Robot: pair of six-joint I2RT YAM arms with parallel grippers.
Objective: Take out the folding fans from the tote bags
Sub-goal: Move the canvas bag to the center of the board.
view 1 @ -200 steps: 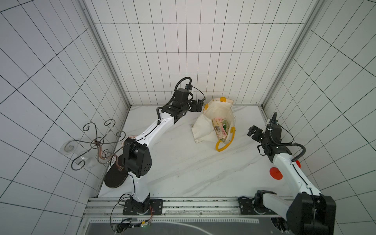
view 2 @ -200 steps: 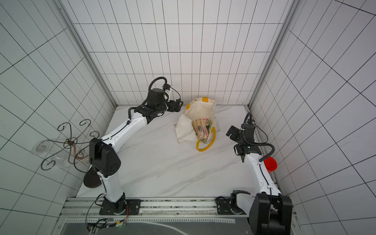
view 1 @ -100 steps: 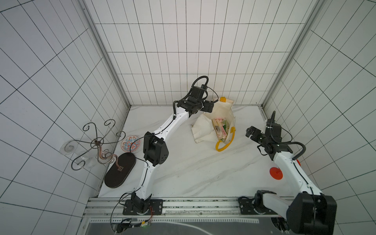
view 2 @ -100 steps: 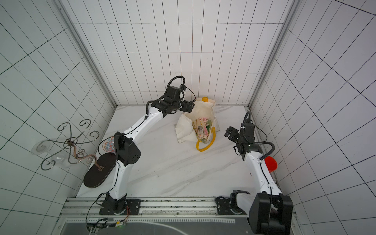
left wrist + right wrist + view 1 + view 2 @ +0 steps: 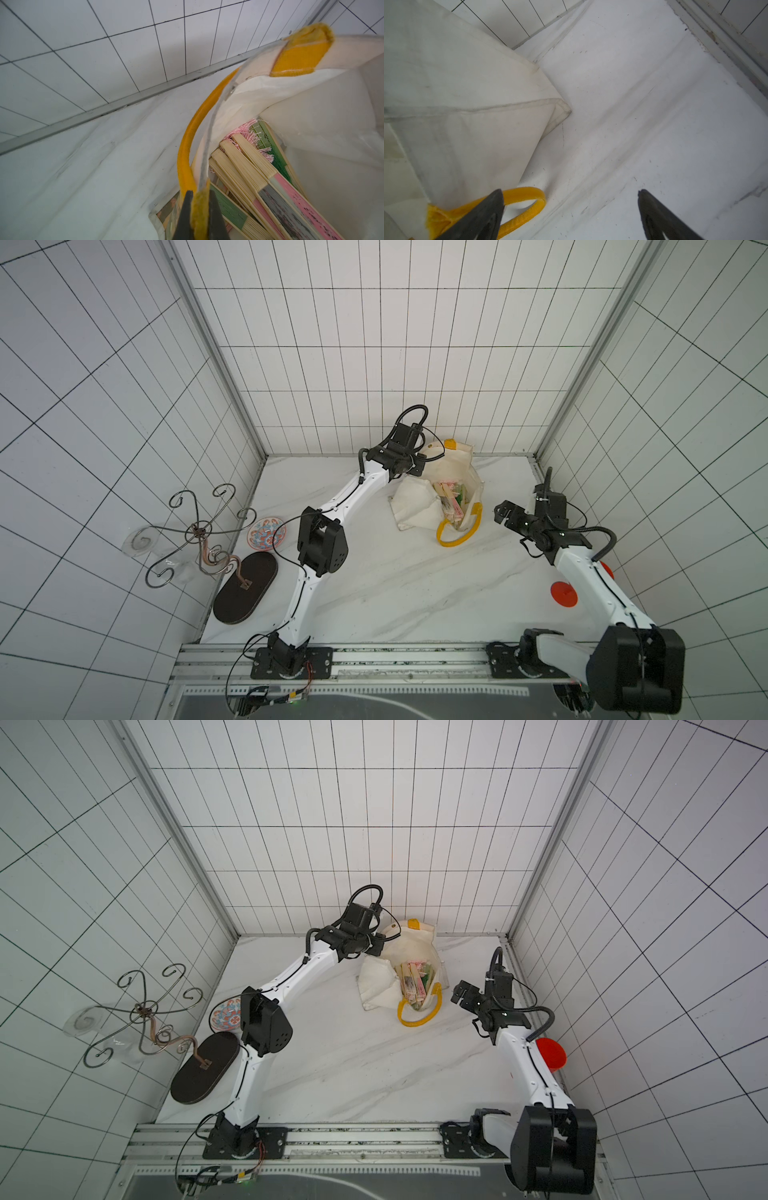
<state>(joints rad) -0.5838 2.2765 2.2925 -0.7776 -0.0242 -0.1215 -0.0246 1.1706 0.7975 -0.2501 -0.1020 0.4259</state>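
Left wrist view: my left claw (image 5: 200, 193) pinches the rim of the cream canvas tote bag (image 5: 311, 99); right wrist view: my right claw (image 5: 570, 192) is spread over open white marble desk (image 5: 654, 104) beside the bag's corner.

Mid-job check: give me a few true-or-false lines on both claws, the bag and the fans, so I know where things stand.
1. The left claw is shut on the yellow-patched rim of the bag. True.
2. The right claw grips a fan. False: it is open and empty, beside the bag.
3. The fans lie inside the bag. True.
4. The bag lies flat with its mouth closed. False: its mouth gapes open and the fans show in both top views.
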